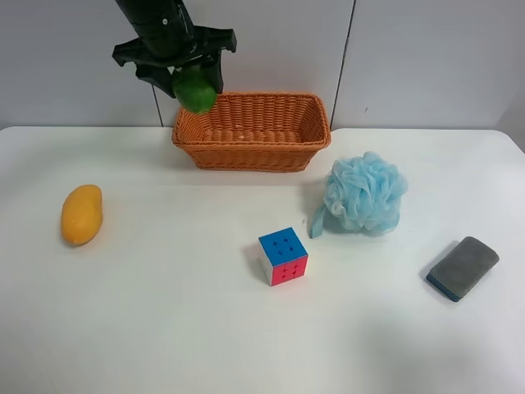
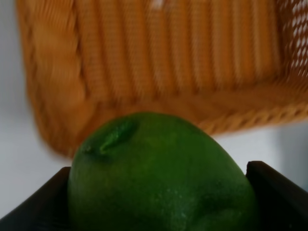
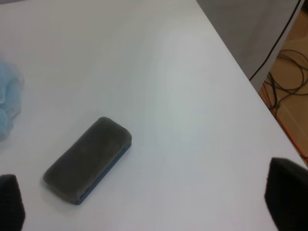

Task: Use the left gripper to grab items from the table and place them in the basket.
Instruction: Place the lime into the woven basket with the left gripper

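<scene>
1. Green fruit (image 1: 196, 93) is held in the left gripper (image 1: 194, 80), above the table (image 1: 164, 312); the basket (image 1: 250, 141) is seen just beside and below it.
2. Grey sponge (image 3: 88, 159) is seen under the right gripper (image 3: 149, 204), which is opened wide.
3. Green fruit (image 2: 159, 178) is squeezed between the black fingers (image 2: 276, 195), with the basket (image 2: 159, 72) just past them.

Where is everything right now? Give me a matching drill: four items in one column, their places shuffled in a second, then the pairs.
Items:
1. green fruit
2. mango
3. puzzle cube
4. sponge

Places:
A. lying alone on the table, at the exterior high view's left
B. held in the left gripper, off the table by a corner of the basket
C. on the table at the exterior high view's right
D. on the table in front of the basket, near the middle

Pairs: 1-B, 2-A, 3-D, 4-C
</scene>
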{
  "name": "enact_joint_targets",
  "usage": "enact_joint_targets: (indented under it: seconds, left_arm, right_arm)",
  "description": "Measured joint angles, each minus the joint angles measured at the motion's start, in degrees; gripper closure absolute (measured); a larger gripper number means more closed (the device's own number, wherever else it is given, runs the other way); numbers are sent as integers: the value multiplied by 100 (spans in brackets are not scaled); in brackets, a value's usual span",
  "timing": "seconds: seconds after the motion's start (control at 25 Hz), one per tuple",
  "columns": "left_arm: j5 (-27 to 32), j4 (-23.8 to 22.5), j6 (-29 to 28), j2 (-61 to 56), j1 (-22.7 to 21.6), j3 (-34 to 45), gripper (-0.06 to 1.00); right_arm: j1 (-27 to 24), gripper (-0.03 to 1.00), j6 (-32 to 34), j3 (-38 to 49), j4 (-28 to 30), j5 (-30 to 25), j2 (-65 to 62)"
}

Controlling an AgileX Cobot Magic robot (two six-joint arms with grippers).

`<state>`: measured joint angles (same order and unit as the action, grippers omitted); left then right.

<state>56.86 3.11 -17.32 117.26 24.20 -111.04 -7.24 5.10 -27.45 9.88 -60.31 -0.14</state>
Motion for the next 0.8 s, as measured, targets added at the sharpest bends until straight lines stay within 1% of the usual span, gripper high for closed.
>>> enact_joint_targets:
  seconds: [0.12,0.24,0.52,0.64,0.8]
  left_arm:
    - [-13,83,355,528,0,-615,28]
    - [-163,152,681,880,0,-908,28]
    - [-920,176,1319,1401,0,-949,28]
    - [-1219,181,1472,1605,0,-954,28]
    - [-1429,181,1593,1866,0,-954,28]
  right_arm:
    - [0,-2,0,0,0,0,0]
    - [0,-2,0,0,0,0,0]
    - [0,-2,0,0,0,0,0]
    - [0,-2,0,0,0,0,0]
    - [0,-2,0,0,0,0,0]
